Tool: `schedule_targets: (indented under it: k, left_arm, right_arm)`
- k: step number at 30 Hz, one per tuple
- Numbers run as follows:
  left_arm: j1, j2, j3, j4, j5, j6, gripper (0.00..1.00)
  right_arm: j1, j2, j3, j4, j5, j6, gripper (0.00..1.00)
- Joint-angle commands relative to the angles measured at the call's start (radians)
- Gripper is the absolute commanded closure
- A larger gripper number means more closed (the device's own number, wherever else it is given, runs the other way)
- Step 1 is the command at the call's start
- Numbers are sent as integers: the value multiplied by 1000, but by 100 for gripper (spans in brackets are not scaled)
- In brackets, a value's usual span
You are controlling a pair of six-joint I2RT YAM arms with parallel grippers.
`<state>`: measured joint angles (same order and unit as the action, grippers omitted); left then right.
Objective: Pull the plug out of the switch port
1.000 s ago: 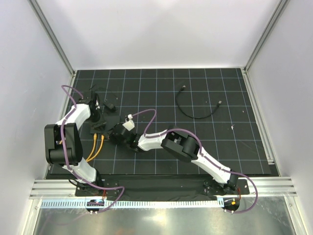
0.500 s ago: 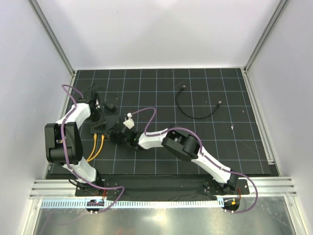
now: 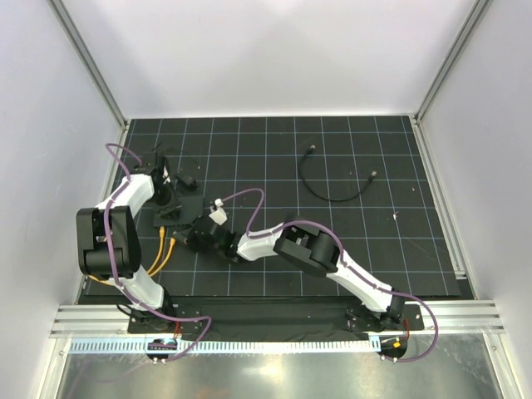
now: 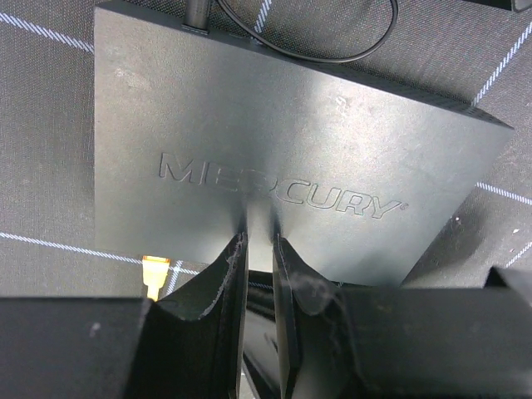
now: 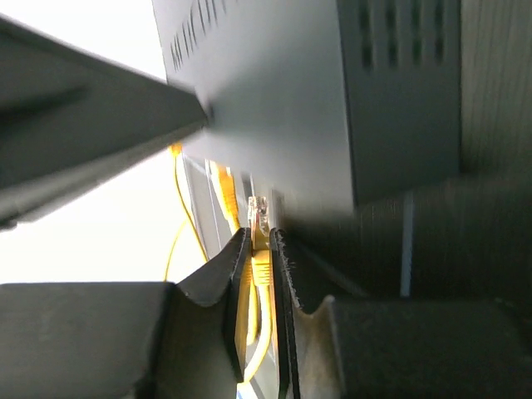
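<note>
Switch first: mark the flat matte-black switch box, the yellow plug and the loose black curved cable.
flat matte-black switch box (image 4: 274, 125): left wrist view, top face.
yellow plug (image 5: 261, 268): right wrist view, its boot.
loose black curved cable (image 3: 331, 199): top view, middle of curve.

The top external camera looks down from behind the near edge over the black gridded tabletop (image 3: 399, 166). The left wrist camera hangs close above the flat matte-black rectangular switch (image 4: 283, 150), sighting past the left hand (image 4: 259, 239). The right wrist camera, closer still, looks along its socket edge past the right hand (image 5: 258, 234) at a yellow cable plug (image 5: 261, 270). All share the switch.
</note>
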<state>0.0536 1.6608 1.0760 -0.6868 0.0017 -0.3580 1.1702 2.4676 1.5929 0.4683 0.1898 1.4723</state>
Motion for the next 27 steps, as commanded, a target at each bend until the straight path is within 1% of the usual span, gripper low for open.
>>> schedule_targets:
  k: [1,2,4,6,9,11,17,19,23,26,27]
  left_arm:
    - [-3,19,-1,6,27,7,78]
    - [-3,16,-1,6,27,5,78]
    - [-3,8,-2,7,29,5,78]
    - [-1,-10,-5,10,27,2,78]
    - [-3,-53,-7,9,6,-7,78]
    - [-1,-91,-7,7,-76,-19,77]
    - [-1,-274,-24,26,-201,-48,73]
    - [-1,-334,-34,35,-250,-55,70]
    - [-1,-400,-48,43,-315,-61,67]
    - [0,-441,-57,43,-357,-70,66]
    - [-1,-452,-59,43,-368,-73,63]
  right_arm:
    - [22,-18,-85,-96,8,-49,99]
    - [22,-27,-109,-64,19,-55,99]
    - [20,-44,-122,-59,42,-76,99]
    - [22,-73,-155,-5,54,-93,99]
    - [22,-122,-188,6,98,-141,99]
    - [19,-150,-224,33,108,-153,99]
    - [11,-295,-324,90,146,-265,99]
    - [-3,-346,-347,111,145,-296,99]
    - [-44,-403,-395,196,96,-357,99]
    - [-95,-435,-419,271,14,-374,99]
    - [-107,-441,-419,285,-40,-385,99]
